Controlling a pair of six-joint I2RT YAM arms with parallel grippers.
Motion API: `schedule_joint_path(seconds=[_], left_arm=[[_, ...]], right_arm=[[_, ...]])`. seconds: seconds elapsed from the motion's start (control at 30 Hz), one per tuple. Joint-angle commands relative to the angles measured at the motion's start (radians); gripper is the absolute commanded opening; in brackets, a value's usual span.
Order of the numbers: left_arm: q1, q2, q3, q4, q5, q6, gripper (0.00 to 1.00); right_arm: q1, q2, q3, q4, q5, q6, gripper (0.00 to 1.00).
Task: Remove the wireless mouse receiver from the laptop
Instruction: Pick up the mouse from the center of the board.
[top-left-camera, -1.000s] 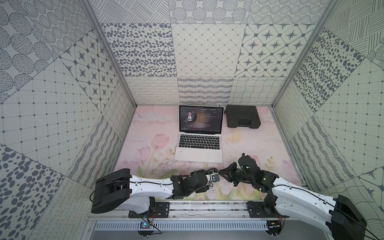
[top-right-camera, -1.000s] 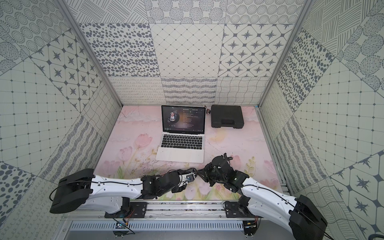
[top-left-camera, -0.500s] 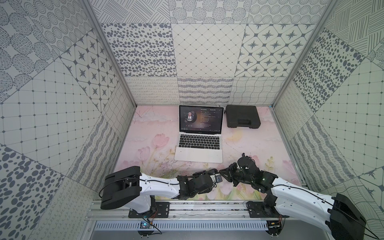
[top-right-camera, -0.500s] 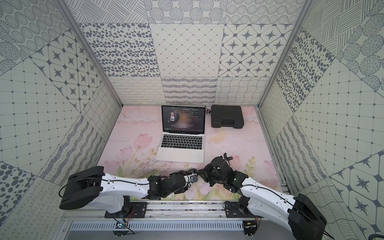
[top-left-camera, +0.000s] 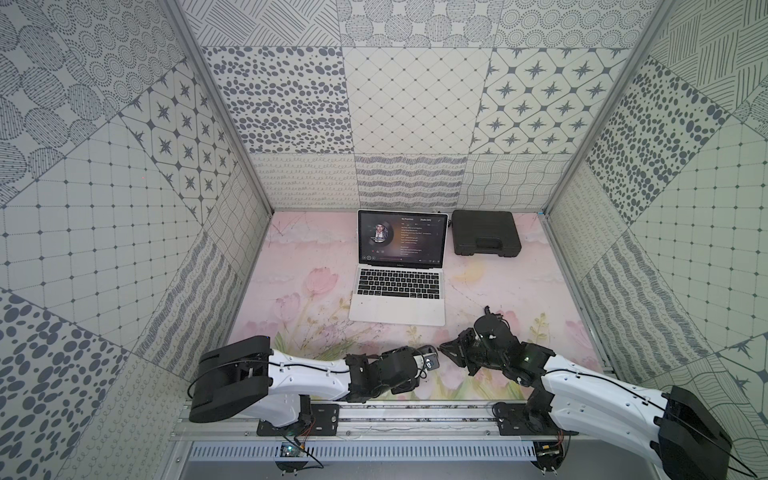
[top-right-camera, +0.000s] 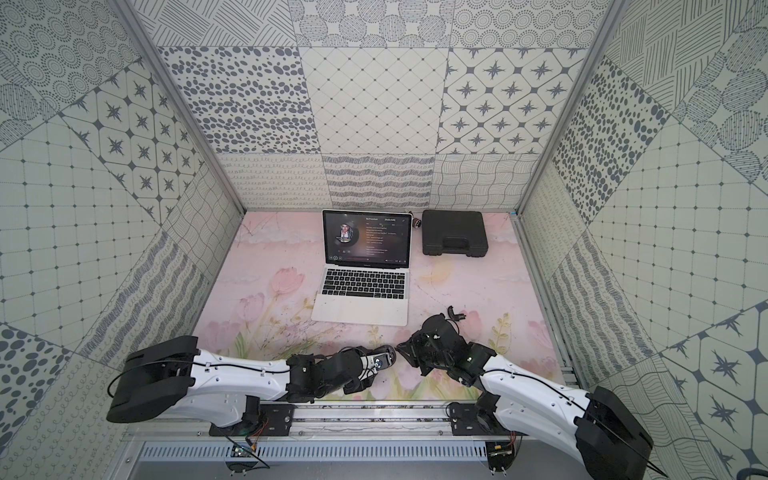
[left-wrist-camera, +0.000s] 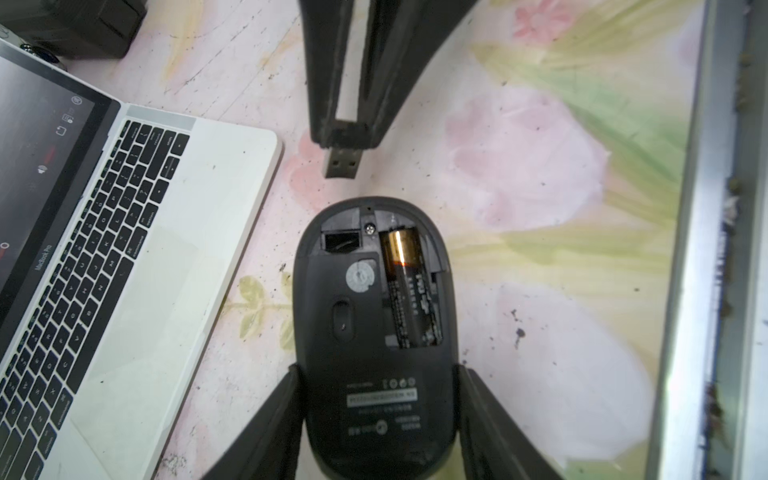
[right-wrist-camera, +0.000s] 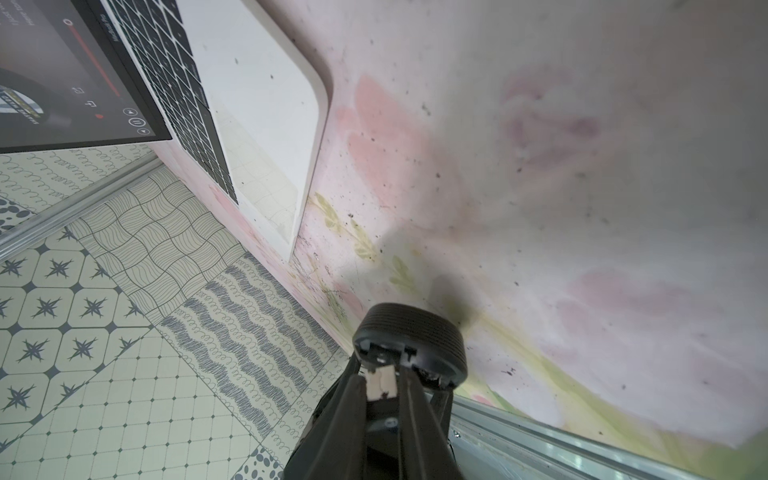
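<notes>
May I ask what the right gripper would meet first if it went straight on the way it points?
Most likely the upturned mouse held in the left gripper: the right gripper, pinching the wireless mouse receiver, points at its open underside near the empty slot, though depth is uncertain.

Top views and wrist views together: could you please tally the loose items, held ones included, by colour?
Silver: 1, laptop.
Black: 4, toolbox, mouse, wireless mouse receiver, curved shell piece.
Unclear: 1, small dark item behind the laptop.
Total: 6.
</notes>
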Motion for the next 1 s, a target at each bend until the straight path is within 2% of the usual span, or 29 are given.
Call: schedule_joint_path(seconds=[0.0,0.33,0.57,0.97], left_arm=[[0.003,-0.01,0.01,0.0,0.199,0.014,0.13],[0.008,0.091,0.11,-0.102,0.291,0.019,0.12],[0.026,0.095,0.12,-0.105,0.35,0.026,0.12],[0.042,0.131,0.142,-0.092,0.225,-0.037,0.08]], right_arm=[[0.006,0.012,0.047,-0.024,-0.021,-0.019,0.02],[0.021,-0.037,0.094,-0.199,-0.03,0.023,0.03],[0.037,-0.05,0.104,-0.301,-0.041,0.08,0.03],[0.064,-0.003,0.08,-0.25,-0.049,0.122,0.01]])
